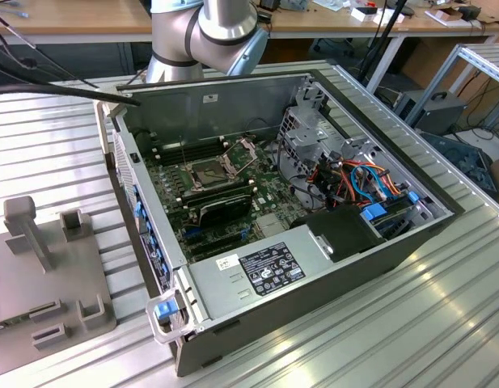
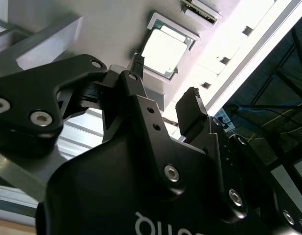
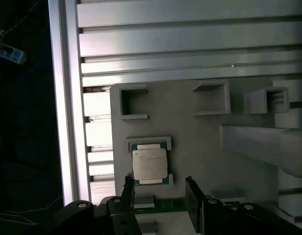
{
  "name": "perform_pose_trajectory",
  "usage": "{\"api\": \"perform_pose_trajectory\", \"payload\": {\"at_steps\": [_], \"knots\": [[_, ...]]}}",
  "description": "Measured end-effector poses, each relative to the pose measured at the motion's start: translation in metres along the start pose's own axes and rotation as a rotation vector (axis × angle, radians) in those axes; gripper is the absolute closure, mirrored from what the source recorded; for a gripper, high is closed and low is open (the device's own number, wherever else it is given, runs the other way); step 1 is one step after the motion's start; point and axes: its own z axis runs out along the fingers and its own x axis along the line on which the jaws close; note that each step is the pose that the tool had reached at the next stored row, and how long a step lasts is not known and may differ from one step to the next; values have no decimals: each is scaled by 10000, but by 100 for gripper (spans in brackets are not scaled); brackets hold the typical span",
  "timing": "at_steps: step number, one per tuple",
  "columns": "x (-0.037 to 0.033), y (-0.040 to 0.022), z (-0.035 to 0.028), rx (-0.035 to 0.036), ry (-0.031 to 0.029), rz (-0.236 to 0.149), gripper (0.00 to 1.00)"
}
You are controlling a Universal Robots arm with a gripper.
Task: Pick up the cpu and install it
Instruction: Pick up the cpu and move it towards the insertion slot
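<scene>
Closest to lens: black gripper [image 3: 160, 193] [image 2: 163, 83], fingers apart, gripping nothing, in both wrist views. Just beyond fingertips: cpu [image 3: 150, 164] [image 2: 163, 51], silvery face up, lying flat in shallow framed nest on grey fixture plate [image 3: 190, 137]. On exterior view's right of that plate: open computer case [image 1: 200, 109], dark socket [image 1: 209, 172] on its board.

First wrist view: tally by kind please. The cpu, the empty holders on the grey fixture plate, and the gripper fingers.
cpu: 1
empty holders: 3
gripper fingers: 2
Total: 6
</scene>
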Motion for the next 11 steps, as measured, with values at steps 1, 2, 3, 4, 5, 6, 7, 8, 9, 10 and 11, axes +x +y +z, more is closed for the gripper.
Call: {"api": "perform_pose_trajectory", "payload": {"at_steps": [1,2,3,4,5,6,7,8,9,10,11], "knots": [[0,0,15,0,0,1,46],[1,-1,36,0,0,0,46],[1,-1,57,0,0,0,46],[1,-2,82,0,-1,0,46],[1,-2,101,-1,-1,0,46],[2,-3,130,-1,0,0,46],[2,-3,147,0,0,0,46],[2,-3,165,-1,-1,0,46],[3,-4,194,0,-1,0,46],[3,-4,198,2,0,0,46],[3,-4,198,3,2,1,46]]}}
